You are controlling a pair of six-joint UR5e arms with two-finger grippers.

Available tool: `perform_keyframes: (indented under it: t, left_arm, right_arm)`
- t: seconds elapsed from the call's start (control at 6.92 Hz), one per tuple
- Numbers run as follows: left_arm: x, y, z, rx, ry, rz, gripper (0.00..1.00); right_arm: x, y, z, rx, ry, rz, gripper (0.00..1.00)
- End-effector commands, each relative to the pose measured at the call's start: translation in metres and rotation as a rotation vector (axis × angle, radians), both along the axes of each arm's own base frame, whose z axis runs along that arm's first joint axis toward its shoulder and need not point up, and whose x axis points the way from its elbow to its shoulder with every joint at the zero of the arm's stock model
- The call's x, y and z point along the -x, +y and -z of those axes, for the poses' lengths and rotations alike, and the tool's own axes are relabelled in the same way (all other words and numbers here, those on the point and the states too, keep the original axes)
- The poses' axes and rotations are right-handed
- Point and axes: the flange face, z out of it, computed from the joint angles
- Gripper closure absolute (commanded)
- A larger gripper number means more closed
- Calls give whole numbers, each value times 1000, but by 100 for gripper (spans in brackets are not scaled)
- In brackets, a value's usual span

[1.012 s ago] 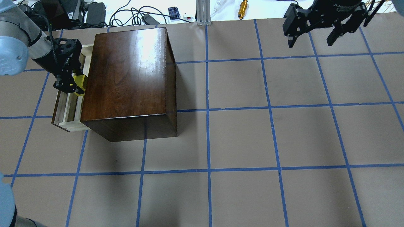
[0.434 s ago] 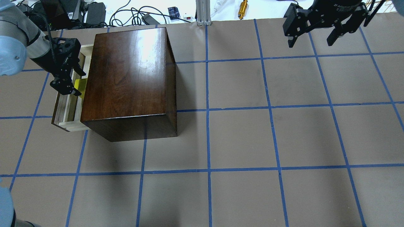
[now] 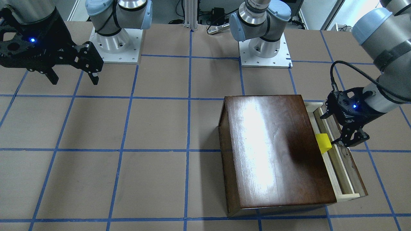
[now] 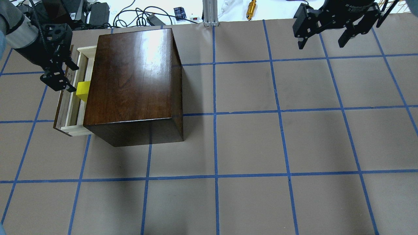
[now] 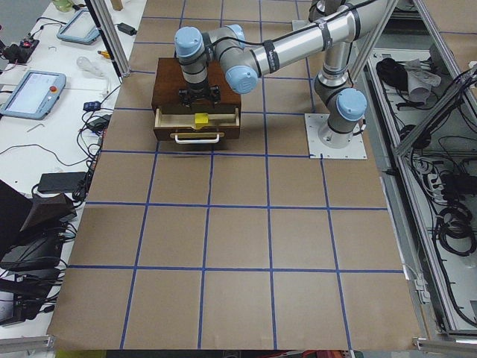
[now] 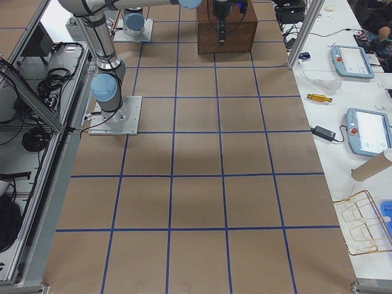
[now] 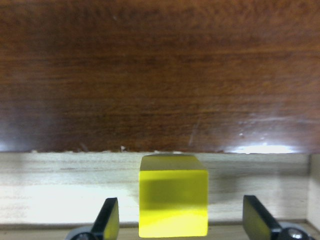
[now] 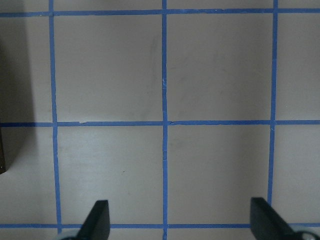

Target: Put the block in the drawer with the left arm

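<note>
The yellow block [image 4: 83,90] rests in the open drawer [image 4: 69,111] of the dark wooden box [image 4: 134,75], against the box's front. It also shows in the front view [image 3: 323,142] and the left wrist view [image 7: 173,202]. My left gripper [image 4: 63,76] is open and empty, above the drawer, apart from the block. In the wrist view its fingers [image 7: 111,222] stand wide on either side of the block. My right gripper [image 4: 320,42] is open and empty, high over the far right of the table.
The box [image 3: 276,150] stands on the robot's left side of the brown gridded table. Both arm bases [image 3: 115,41] [image 3: 265,48] stand at the robot's edge. Cables and gear [image 4: 130,13] lie past the far edge.
My left gripper let go of the block and rose nearly straight up out of the drawer. The block stays in the drawer. The right arm has not moved.
</note>
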Motion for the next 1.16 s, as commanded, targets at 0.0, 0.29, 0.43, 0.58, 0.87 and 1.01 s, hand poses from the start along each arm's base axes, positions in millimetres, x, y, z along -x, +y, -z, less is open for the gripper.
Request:
perform_keyframes:
  t: [0.0,0.29,0.43,0.58,0.87,1.01]
  left_arm:
    - [10,18,-43,-5,-9,-194,12]
    - [91,31,-58,-22,-27,-384,12]
    - [126,36,-57,-40,-33,-498,12]
    - [140,39,-58,-52,-34,-599,12]
    - [153,40,-60,-83,-37,-947,8]
    - [168,45,-64,-76,-41,-1010,8]
  right_arm:
    - [-1,0,0,-1,0,-1,0]
    - [-1,0,0,-1,0,-1,0]
    - [-1,0,0,1,0,-1,0]
    - [0,0,0,1,0,0,0]
    - [-1,0,0,-1,0,-1,0]
    - [-1,0,0,1,0,-1,0]
